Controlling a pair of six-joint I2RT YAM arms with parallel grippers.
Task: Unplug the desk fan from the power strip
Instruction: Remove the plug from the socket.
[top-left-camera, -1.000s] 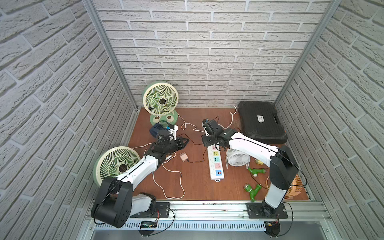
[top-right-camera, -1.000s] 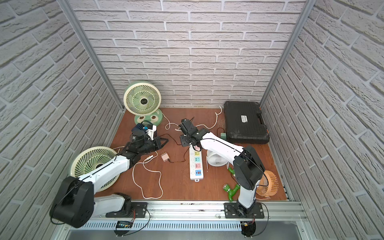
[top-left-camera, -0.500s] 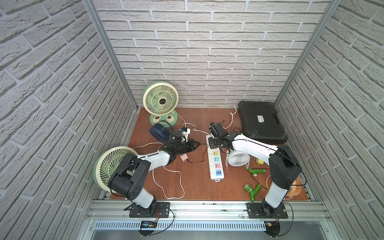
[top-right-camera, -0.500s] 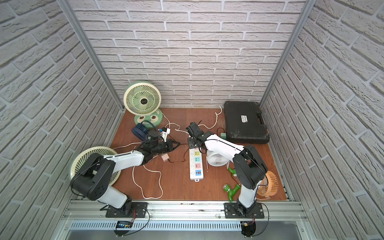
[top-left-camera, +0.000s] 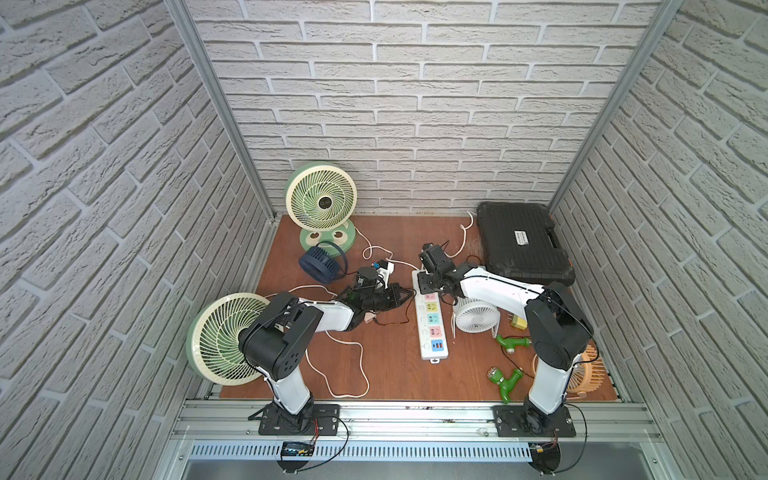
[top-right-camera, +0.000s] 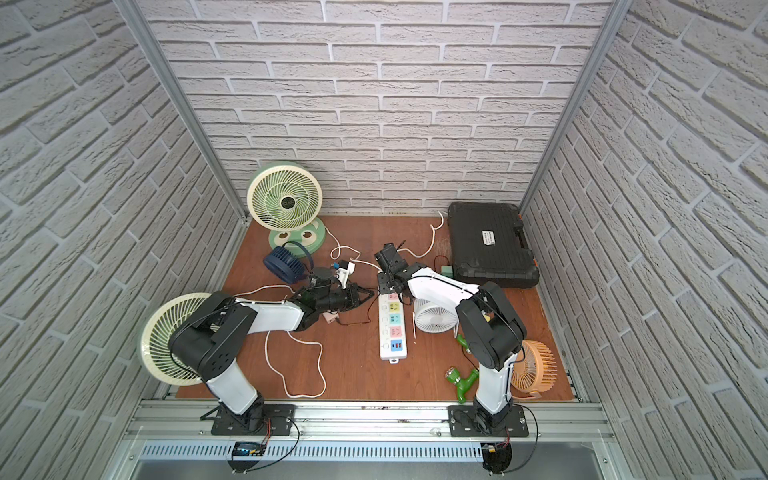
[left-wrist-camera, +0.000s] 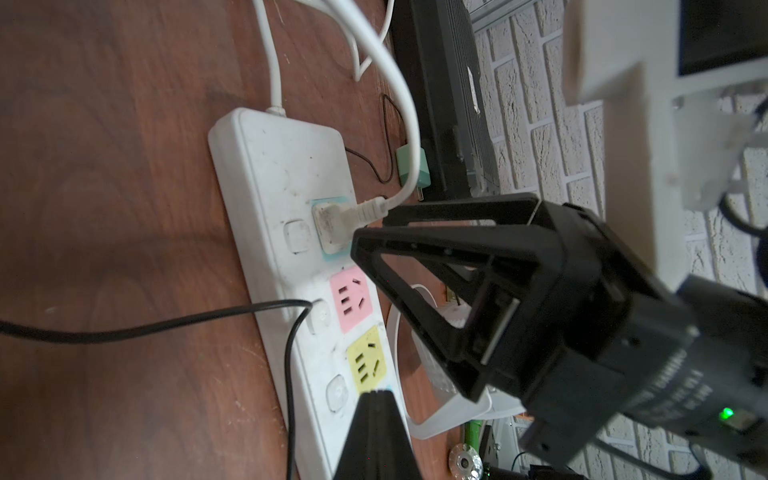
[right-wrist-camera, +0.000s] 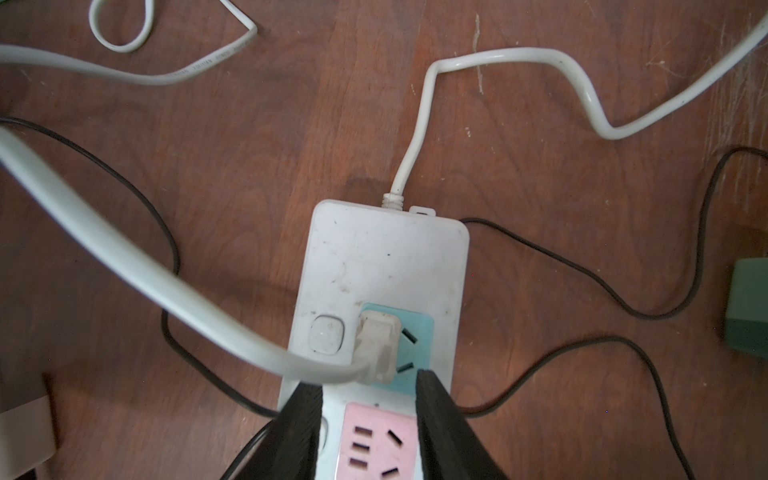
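**Plug seated in the blue socket, both grippers close**

We see the power strip (left-wrist-camera: 274, 166) lying flat on the wooden table (left-wrist-camera: 104, 187). A white plug (left-wrist-camera: 328, 224) sits in its blue socket (left-wrist-camera: 331, 257), and the white cord (left-wrist-camera: 399, 95) arches away. The right gripper (left-wrist-camera: 370, 230) reaches in at the plug's cord end with its jaws parted; we cannot tell whether they touch it. The left gripper (left-wrist-camera: 376, 415), pressed shut, sits beside the strip's left edge, about level with the pink socket (left-wrist-camera: 353, 305) near the plug. A thin black cable (left-wrist-camera: 166, 326) crosses the strip.

White brick walls (top-left-camera: 415, 104) around brown wooden floor (top-left-camera: 457, 374).
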